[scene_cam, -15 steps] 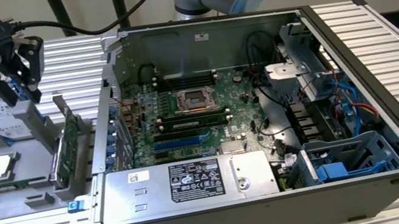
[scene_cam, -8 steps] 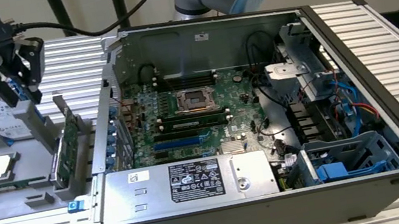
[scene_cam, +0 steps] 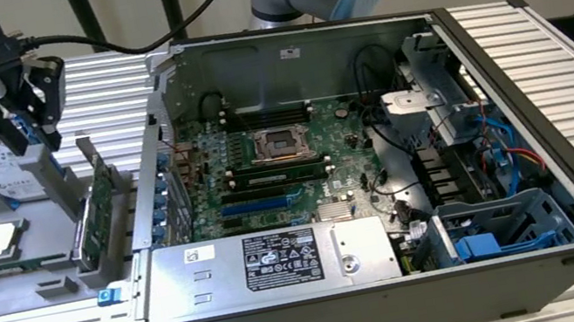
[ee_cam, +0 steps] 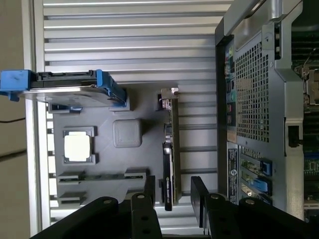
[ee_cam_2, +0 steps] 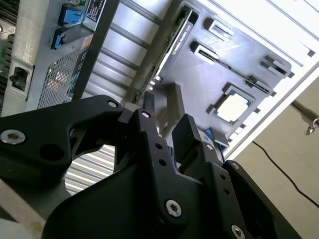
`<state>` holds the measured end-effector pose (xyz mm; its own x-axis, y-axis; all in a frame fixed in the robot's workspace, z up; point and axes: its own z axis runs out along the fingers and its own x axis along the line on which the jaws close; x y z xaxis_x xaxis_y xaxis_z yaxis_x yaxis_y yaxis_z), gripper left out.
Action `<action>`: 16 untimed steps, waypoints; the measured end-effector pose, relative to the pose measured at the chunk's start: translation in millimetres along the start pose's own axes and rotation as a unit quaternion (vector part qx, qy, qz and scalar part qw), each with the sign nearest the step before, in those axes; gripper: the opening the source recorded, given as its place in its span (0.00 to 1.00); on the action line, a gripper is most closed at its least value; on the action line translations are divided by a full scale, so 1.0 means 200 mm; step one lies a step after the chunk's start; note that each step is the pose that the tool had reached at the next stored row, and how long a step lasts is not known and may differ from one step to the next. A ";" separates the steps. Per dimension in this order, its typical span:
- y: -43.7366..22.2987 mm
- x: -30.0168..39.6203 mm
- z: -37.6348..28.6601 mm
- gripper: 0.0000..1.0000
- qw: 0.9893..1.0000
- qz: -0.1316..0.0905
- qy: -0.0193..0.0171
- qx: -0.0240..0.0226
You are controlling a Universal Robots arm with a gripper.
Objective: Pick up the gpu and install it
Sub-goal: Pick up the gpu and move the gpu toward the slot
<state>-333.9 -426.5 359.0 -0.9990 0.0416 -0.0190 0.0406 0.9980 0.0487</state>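
My pincer [ee_cam: 173, 185] is empty and spread wide, its two fingers [ee_cam: 149, 191] well apart with nothing between them. It hangs above the grey holder [ee_cam: 124, 164] that sits on the slatted surface [ee_cam: 124, 30]. The gpu [ee_cam: 169, 149] stands in that holder on its long edge, untouched. In the first wrist view I look down on the card's thin upper edge. Its long axis runs straight out from the gap between my fingers, with the silver bracket at the end farther from me. One finger therefore lines up to each flat side of the card. I judge the grasp turns on this: my gap crosses the card's thickness, not its length, and the card lies below me. In the exterior view the card is lower than my fingertips and a little toward the exterior view's right. Farther out on the holder, the CPU [ee_cam: 78, 147] lies flat and the hard drive [ee_cam: 70, 89] stands on edge. The open computer case [ee_cam: 254, 74] is just beside the card on its other side.
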 end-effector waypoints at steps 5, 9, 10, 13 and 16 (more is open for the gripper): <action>0.000 0.000 0.008 1.00 1.000 0.000 0.000 0.000; -0.001 0.000 0.013 1.00 1.000 0.000 0.000 0.000; -0.001 0.000 0.015 1.00 1.000 0.000 0.000 0.000; -0.001 0.000 0.019 1.00 1.000 0.000 0.000 0.000; -0.001 0.001 0.024 1.00 1.000 0.000 0.000 0.000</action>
<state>-333.9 -426.5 354.3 -0.9990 0.0416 -0.0190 0.0407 0.9980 0.0487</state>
